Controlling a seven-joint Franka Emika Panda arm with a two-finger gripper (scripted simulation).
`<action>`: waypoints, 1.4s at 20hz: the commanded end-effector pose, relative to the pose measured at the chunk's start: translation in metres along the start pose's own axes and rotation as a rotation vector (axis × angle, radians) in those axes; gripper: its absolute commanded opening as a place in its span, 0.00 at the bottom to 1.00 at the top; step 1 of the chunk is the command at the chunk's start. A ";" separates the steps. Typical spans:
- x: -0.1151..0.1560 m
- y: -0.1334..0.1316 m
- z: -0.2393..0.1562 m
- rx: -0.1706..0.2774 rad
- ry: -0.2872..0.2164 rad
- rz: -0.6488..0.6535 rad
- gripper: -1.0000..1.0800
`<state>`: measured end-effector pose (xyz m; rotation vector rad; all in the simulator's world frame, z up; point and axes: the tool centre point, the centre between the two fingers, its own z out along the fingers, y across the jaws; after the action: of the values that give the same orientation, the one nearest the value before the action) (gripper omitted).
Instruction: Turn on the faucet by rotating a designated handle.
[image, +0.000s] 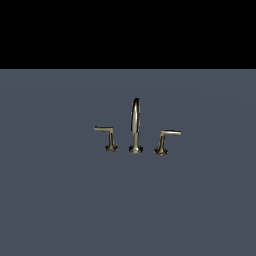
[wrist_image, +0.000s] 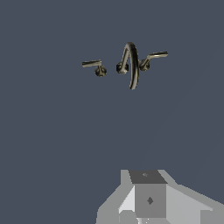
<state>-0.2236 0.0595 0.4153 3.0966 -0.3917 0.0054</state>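
— Pincer: only a grey blocky body low in the wrist view, fingertips out of frame. Released or clenched?

— Cannot tell; no fingers on show. Seen in the wrist view alone, and well apart from the metalwork.

— And the faucet?

— Standing upright on the flat slate-blue bench, about the middle of the exterior view. Three brushed-metal pieces in a row, each apart from the next.

— Middle piece?

— Tall thin arched spout on a flared base. From the wrist view, seen more from above as a narrow loop.

— Designated handle?

— At the exterior view's left of the spout: designated handle, a short post on a flared foot. Thin bar on top, roughly level, pointing to the exterior view's left, away from the spout. Visible in the wrist view too, untouched, with bare bench between it and the pincer.

— Third piece?

— Other handle, at the exterior view's right of the spout. Mirror image of the first, with its bar pointing right. In the wrist view, base partly hidden behind the spout's loop.

— Anything touching the handles?

— No contact visible on either.
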 end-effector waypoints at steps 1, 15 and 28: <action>0.005 -0.010 0.013 0.001 -0.001 0.057 0.00; 0.042 -0.062 0.082 0.008 -0.007 0.364 0.00; 0.087 -0.097 0.142 0.015 -0.013 0.628 0.00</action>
<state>-0.1209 0.1265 0.2785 2.8587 -1.2924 -0.0021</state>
